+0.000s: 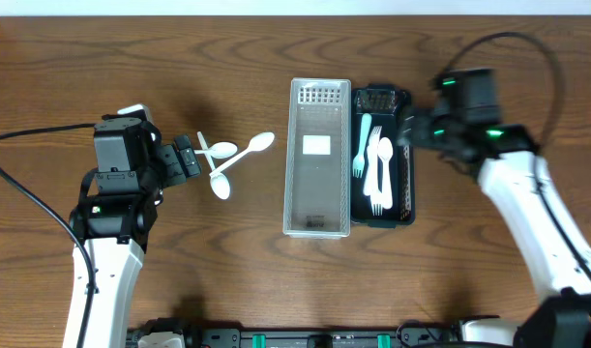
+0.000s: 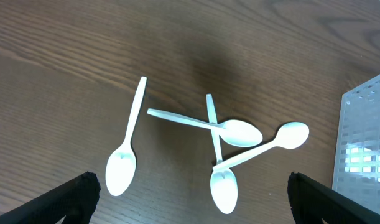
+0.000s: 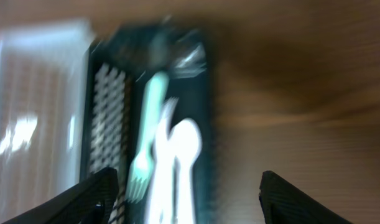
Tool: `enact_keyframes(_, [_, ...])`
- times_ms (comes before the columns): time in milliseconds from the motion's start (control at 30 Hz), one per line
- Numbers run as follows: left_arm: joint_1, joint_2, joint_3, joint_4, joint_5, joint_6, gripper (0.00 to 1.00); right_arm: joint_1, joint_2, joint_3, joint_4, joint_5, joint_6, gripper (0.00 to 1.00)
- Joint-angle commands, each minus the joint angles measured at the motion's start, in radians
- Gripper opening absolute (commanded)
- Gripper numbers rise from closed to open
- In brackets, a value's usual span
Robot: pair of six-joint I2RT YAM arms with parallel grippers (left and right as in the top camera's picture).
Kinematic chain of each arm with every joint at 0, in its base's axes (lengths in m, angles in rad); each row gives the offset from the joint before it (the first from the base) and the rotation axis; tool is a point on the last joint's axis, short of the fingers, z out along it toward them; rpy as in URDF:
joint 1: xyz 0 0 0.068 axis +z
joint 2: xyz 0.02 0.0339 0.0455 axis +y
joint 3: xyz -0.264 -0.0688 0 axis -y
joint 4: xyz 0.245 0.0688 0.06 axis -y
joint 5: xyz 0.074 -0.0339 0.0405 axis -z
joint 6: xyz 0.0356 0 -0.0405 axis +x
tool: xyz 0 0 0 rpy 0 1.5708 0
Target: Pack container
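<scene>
Left gripper (image 1: 189,157) is hovering over the counter (image 1: 63,58) at the 9 o'clock side of the scene. Its fingers are standing fully apart, released and grasping nothing. Four white spoons (image 2: 236,132) are lying loose on the wood directly at its 3 o'clock. Seen from the left wrist, three are crossing one another and the fourth is lying apart at their 9 o'clock.

At 3 o'clock from the spoons, a long clear container (image 1: 317,198) is sitting near the counter's centre. A dark tray (image 1: 408,188) is sitting just beside it on its 3 o'clock side, parallel to it. Inside the tray, a mint-green fork (image 1: 361,145) is lying with its tines pointing toward 6 o'clock, and white utensils (image 1: 378,179) are lying at its 3 o'clock.

Right gripper (image 1: 407,130) is hovering over the tray's 1 o'clock corner. Its fingers are spread and released, though the right wrist view is blurring.
</scene>
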State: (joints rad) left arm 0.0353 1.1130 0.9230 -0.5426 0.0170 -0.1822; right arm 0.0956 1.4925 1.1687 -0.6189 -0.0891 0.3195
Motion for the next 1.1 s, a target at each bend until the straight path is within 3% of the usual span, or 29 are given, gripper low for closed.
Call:
enact_keyframes(0, [-0.004,0.004,0.017,0.001,0.003,-0.034,0.98,-0.133,-0.034,0.009,0.001,0.025,0.050,0.79])
enact_keyframes(133, [-0.004,0.004,0.017,-0.042,0.082,-0.185,0.98,-0.246,-0.014,0.009,-0.034,0.025,0.058,0.86])
enact_keyframes(267, [-0.003,0.024,0.017,-0.023,0.088,-0.187,0.99,-0.294,0.005,0.008,-0.073,0.025,0.058,0.90])
enact_keyframes(433, [-0.003,0.119,0.018,-0.022,0.088,-0.177,0.93,-0.298,0.026,0.008,-0.073,0.025,0.058,0.99])
enact_keyframes(733, [0.028,0.385,0.093,-0.039,-0.010,-0.138,0.91,-0.298,0.033,0.008,-0.082,0.024,0.058,0.99])
enact_keyframes(900, [0.105,0.473,0.127,0.002,-0.011,0.011,0.91,-0.298,0.033,0.008,-0.106,0.021,0.058,0.99])
enact_keyframes(1067, [0.190,0.532,0.127,0.032,-0.011,0.140,0.84,-0.297,0.033,0.008,-0.111,0.019,0.058,0.99])
